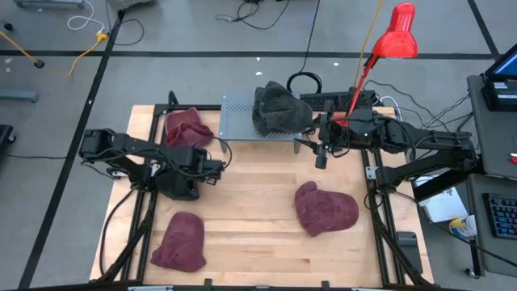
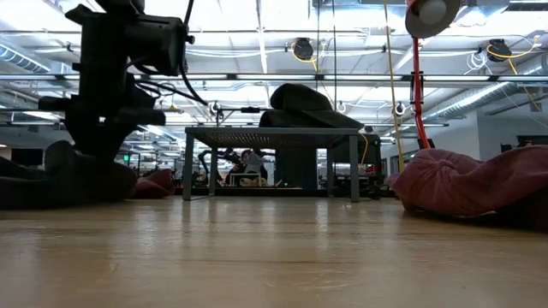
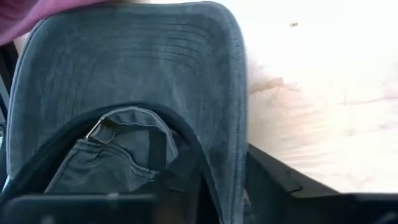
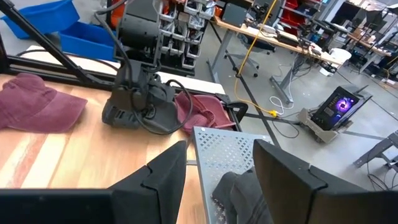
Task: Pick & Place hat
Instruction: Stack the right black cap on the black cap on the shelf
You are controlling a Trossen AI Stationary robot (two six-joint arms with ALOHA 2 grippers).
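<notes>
A dark blue-grey cap (image 3: pixel 124 81) fills the left wrist view, brim away from the camera and back strap with its buckle (image 3: pixel 102 127) close up. It lies on the wooden table under my left gripper (image 1: pixel 187 183), also visible in the low view (image 2: pixel 60 181). A second dark grey hat (image 1: pixel 279 109) rests on the perforated metal stand (image 1: pixel 236 121). My right gripper (image 1: pixel 321 153) hovers open just off the stand's right side, above the table, touching nothing. In the right wrist view its fingers (image 4: pixel 217 180) frame the stand (image 4: pixel 227 149) and that hat (image 4: pixel 239 196).
Three maroon hats lie on the table: one at the far left (image 1: pixel 188 128), one at the near left (image 1: pixel 179 241), one at the near right (image 1: pixel 325 208). A red desk lamp (image 1: pixel 396 32) stands to the right of the stand. Bare wood lies in the table's middle (image 1: pixel 258 194).
</notes>
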